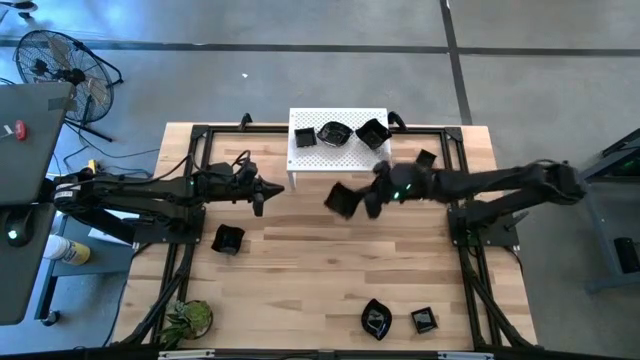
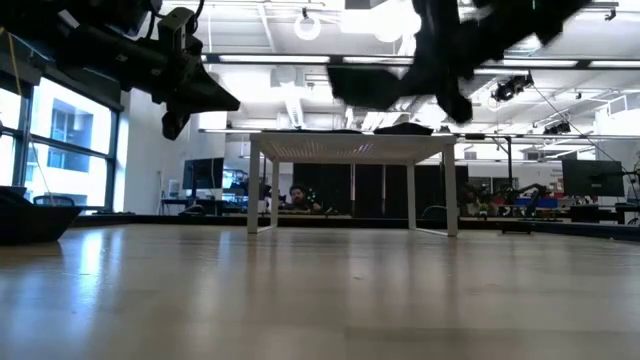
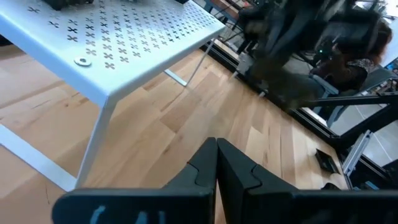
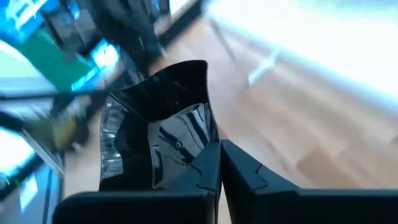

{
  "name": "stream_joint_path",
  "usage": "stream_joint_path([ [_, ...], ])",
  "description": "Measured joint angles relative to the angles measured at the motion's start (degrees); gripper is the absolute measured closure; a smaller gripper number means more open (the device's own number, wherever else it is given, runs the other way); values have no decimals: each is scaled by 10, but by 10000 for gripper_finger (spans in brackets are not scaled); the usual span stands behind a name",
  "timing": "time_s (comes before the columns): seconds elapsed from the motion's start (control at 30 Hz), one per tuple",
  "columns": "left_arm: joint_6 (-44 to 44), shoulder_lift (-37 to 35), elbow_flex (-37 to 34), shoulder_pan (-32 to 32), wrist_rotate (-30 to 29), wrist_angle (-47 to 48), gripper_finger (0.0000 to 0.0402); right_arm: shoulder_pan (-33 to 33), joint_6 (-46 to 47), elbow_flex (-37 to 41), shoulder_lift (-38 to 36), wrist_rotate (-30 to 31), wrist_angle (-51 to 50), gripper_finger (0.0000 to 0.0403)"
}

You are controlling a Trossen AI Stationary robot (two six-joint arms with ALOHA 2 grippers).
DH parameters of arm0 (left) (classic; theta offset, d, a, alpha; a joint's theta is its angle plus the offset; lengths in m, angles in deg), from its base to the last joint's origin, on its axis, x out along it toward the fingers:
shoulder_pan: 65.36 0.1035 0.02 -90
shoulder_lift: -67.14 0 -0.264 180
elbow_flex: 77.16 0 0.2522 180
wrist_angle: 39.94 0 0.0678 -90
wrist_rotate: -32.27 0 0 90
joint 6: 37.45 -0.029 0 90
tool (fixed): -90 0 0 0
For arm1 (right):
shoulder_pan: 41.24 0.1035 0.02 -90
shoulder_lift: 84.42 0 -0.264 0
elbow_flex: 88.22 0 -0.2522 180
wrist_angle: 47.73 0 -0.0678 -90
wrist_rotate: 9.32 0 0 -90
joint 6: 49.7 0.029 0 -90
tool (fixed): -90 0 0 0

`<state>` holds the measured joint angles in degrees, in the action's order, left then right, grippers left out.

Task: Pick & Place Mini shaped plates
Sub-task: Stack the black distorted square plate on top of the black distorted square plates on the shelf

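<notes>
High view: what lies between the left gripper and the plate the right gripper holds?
Only bare tabletop between the left gripper and the held plate; the white stand sits just beyond that stretch.

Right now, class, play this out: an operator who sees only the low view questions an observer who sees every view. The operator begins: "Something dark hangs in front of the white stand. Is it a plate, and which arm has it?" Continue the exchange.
Observer: Yes. The right gripper is shut on the rim of a glossy black square plate, in the air.
Operator: What is on top of the stand?
Observer: From above, three plates sit on the white stand.
Operator: Is the left gripper carrying anything?
Observer: No. The left gripper is shut and empty, to the left of the stand.
Operator: Any plates I cannot see?
Observer: Two plates lie near the table edge opposite the stand.
</notes>
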<state>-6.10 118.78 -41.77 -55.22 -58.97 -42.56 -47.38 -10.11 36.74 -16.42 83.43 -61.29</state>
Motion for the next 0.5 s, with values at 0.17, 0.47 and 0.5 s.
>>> stream_joint_path([
  [0.17, 0, 0, 0, 0, -12, 0, 401, -91, -12, -151, -36, 32, -202, 399],
  [0.47, -3, 0, 0, 0, -15, 0, 401, -342, -152, -241, 5, -74, -315, 400],
  [0.5, -3, 0, 0, 0, -15, 0, 401, -360, -167, -241, 14, -90, -316, 399],
])
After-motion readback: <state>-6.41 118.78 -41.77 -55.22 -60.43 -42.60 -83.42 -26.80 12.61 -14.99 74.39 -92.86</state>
